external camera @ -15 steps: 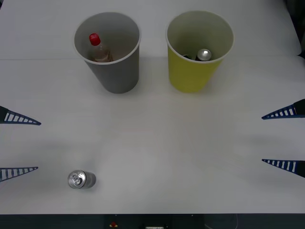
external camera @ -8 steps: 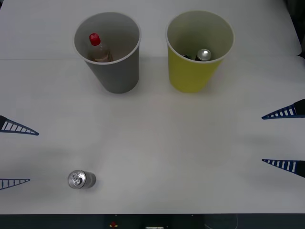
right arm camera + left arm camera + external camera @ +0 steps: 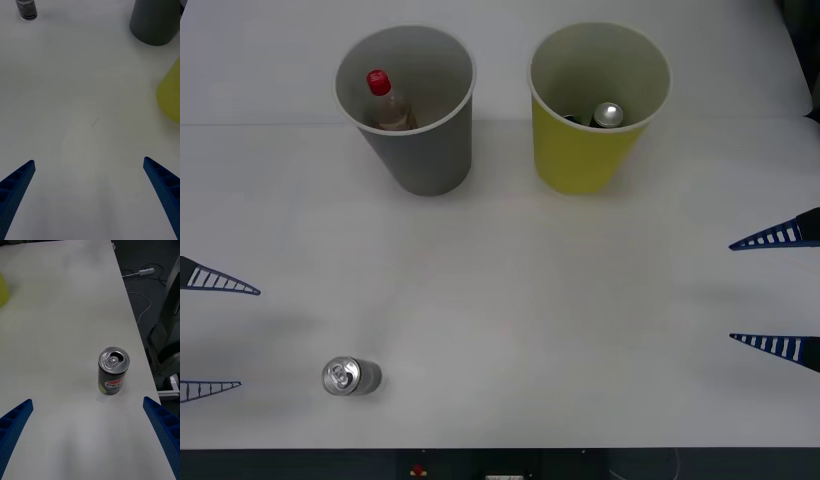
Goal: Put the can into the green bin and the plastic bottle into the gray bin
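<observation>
Our left gripper (image 3: 215, 337) has slid toward six o'clock, fingers apart, now lined up with the can (image 3: 351, 376) standing at its three o'clock. Bottle (image 3: 387, 102) sits in the gray bin (image 3: 420, 150). Right gripper (image 3: 778, 292) waits open-fingered.

White table (image 3: 510, 300); dark floor (image 3: 150, 296) w/ cable (image 3: 142, 307), chair (image 3: 167, 348) beside.

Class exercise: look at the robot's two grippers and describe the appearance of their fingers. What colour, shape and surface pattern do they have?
The left gripper and right gripper look alike: each has two blue fingers, long thin wedges tapering to sharp points, with blue ladder-like ribs along their length.
</observation>
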